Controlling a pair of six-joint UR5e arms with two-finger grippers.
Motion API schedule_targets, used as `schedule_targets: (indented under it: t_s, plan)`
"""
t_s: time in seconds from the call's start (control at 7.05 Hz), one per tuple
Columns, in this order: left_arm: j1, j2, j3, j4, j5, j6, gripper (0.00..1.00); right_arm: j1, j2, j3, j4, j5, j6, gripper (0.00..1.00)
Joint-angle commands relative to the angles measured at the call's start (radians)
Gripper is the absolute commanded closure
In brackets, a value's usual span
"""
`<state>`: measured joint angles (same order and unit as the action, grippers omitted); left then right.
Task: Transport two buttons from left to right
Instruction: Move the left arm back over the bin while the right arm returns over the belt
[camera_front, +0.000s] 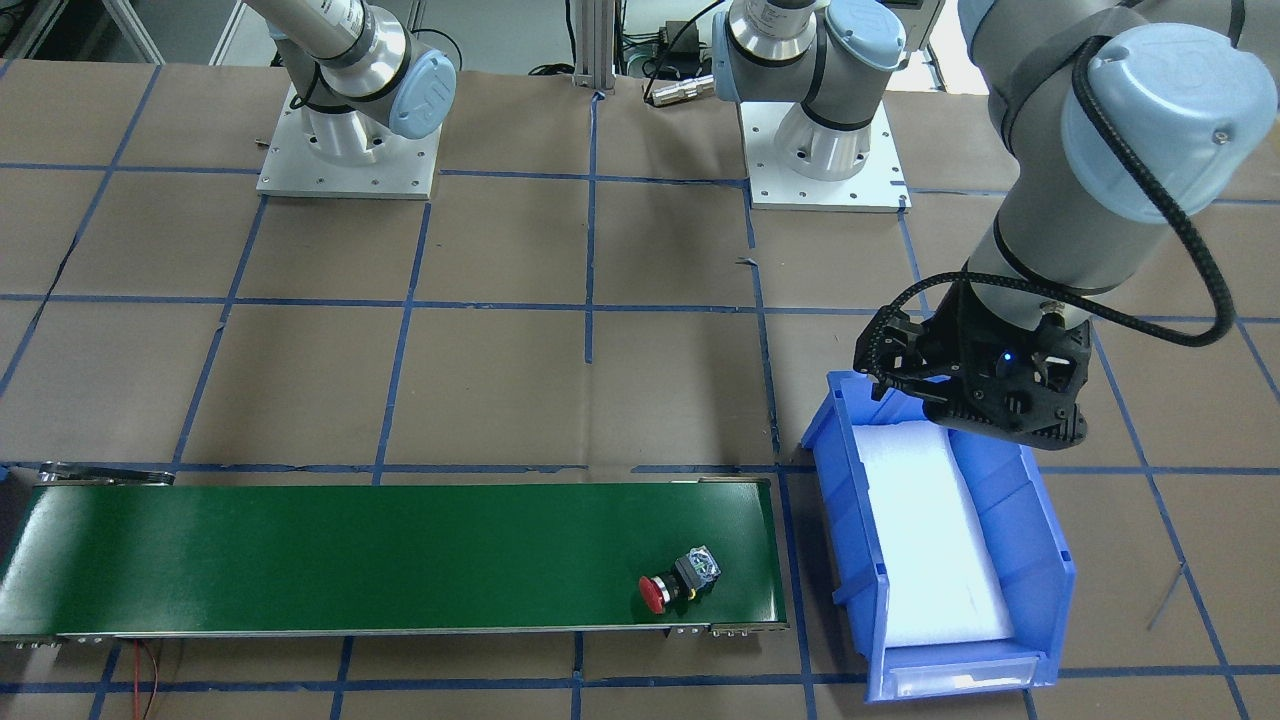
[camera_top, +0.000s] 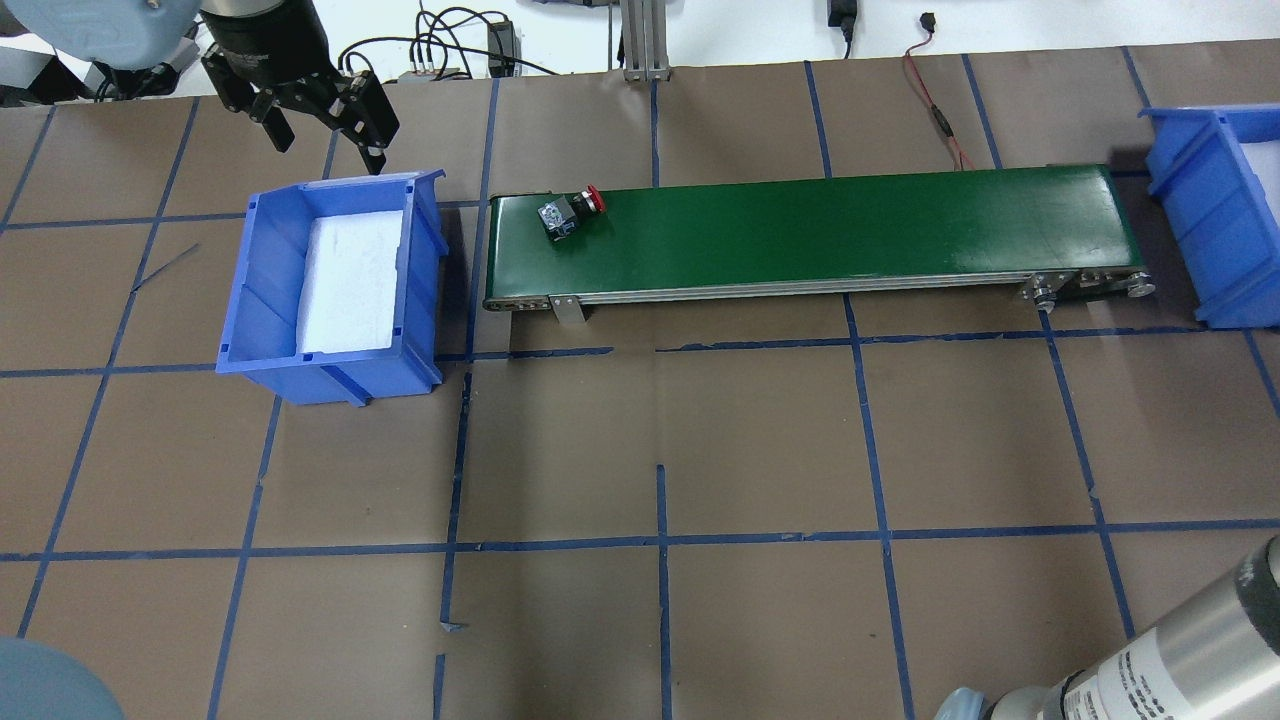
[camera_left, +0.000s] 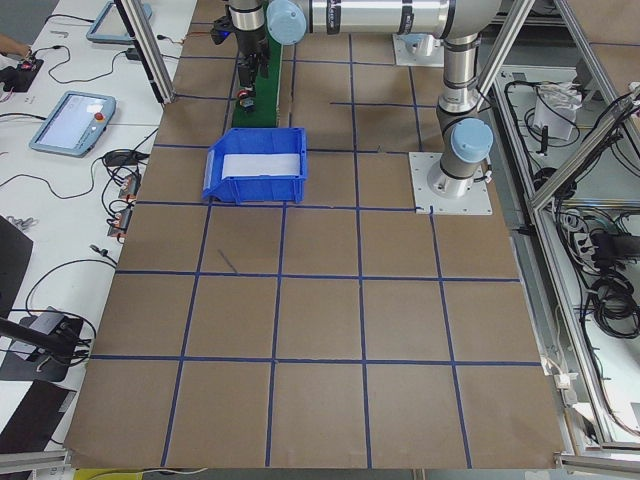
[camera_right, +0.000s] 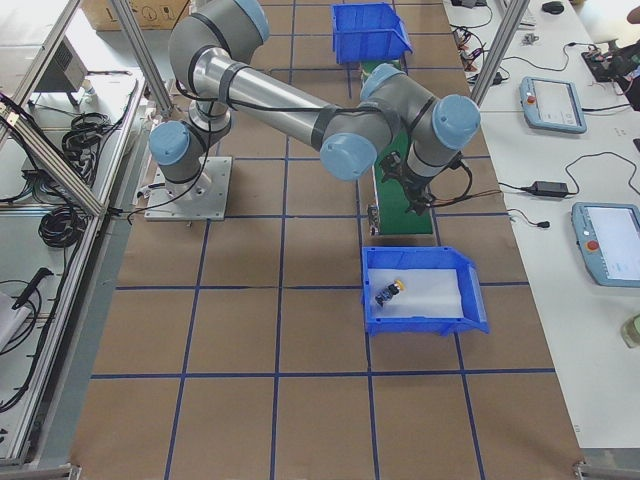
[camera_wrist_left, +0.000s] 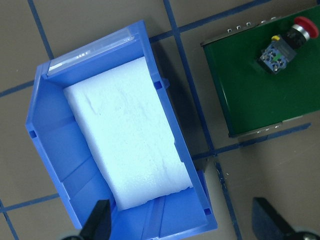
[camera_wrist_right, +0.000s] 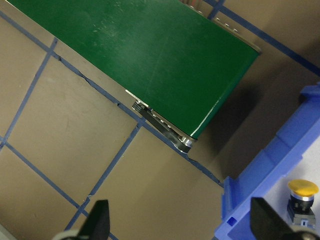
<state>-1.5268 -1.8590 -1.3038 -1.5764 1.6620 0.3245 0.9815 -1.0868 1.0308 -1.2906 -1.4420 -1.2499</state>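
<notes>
- A white foam pad is being held in the left blue bin, and the yellow button in the right blue bin.
- The red button is being borne at the green belt's left end.
- The left gripper is being held spread and empty over the left blue bin's far rim.
- The right gripper is being held spread and empty near the belt's right end.
- Lettering on the right arm is being shown too small to read.

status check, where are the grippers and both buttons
Left gripper open above left bin; right gripper open near green belt. Red button on its left end; yellow button in right bin. Nothing blocking the belt.
</notes>
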Motion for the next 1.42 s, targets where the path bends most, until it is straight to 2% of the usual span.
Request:
schedule_targets:
  t_s: [0.0,0.28,0.43,0.57,0.71,0.85,1.13,1.28]
  plan:
    - [0.045,0.012,-0.008,-0.001,-0.002,0.008,0.0,0.136,-0.005,-0.015,-0.051,0.032,-0.006,0.0]
    - [0.048,0.038,-0.009,-0.001,-0.014,0.008,0.0,0.302,-0.06,-0.017,-0.059,0.023,0.009,0.0]
    - [0.04,0.046,-0.018,-0.001,-0.071,0.01,0.0,0.362,-0.085,-0.017,-0.059,0.017,0.105,0.0]
    - [0.054,0.031,-0.017,0.009,-0.132,0.01,0.0,0.406,-0.1,-0.015,-0.049,-0.007,0.326,0.0]
    - [0.056,0.002,-0.026,0.01,-0.125,0.008,0.0,0.477,-0.117,-0.015,-0.049,-0.015,0.53,0.0]
    - [0.054,0.001,-0.02,0.009,-0.129,0.008,0.0,0.562,-0.126,-0.017,-0.05,-0.079,0.71,0.0]
    - [0.054,0.0,-0.029,0.009,-0.134,0.008,0.0,0.629,-0.223,0.047,-0.032,-0.103,0.809,0.0]
    - [0.057,-0.002,-0.028,0.01,-0.134,0.008,0.0,0.629,-0.301,0.14,-0.03,-0.119,0.858,0.0]
